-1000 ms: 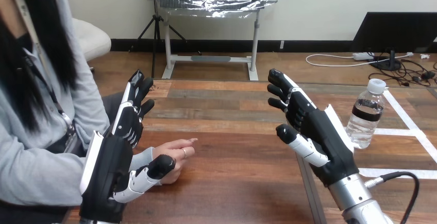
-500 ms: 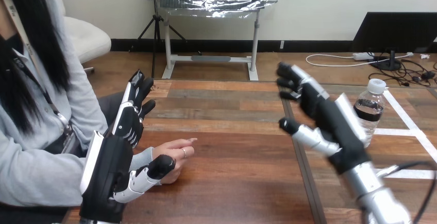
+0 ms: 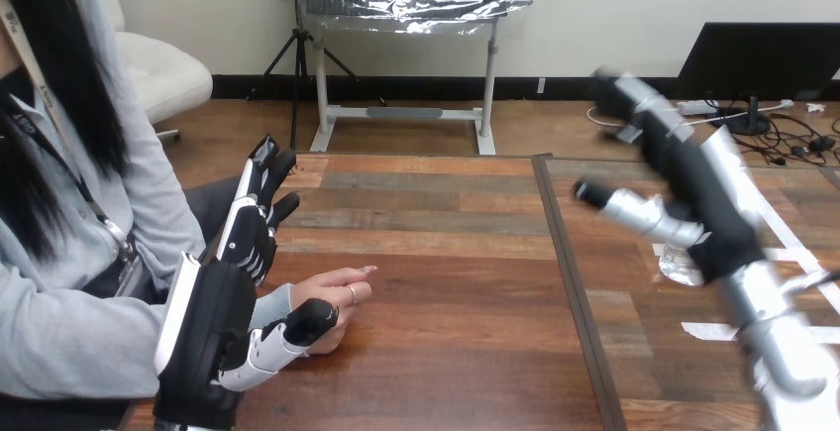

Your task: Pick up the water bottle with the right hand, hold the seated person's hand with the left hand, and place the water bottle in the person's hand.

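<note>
Head view: your right hand [image 3: 693, 191] spread open in front of the water bottle [image 3: 678, 265]
You can see the bottle's clear base under the palm, on the tabletop's [image 3: 456, 352] right part, its contents hidden. Your left hand [image 3: 205, 330], fingers straight, stands beside the person's hand [image 3: 332, 297], with bare wood between the two sides

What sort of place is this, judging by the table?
Probably a robot test bench: white tape marks on the wooden table, a person's hand resting on it, and the left robot hand beside that hand.

Brown wooden table [image 3: 446, 352] with white tape strips [image 3: 705, 331].
</note>
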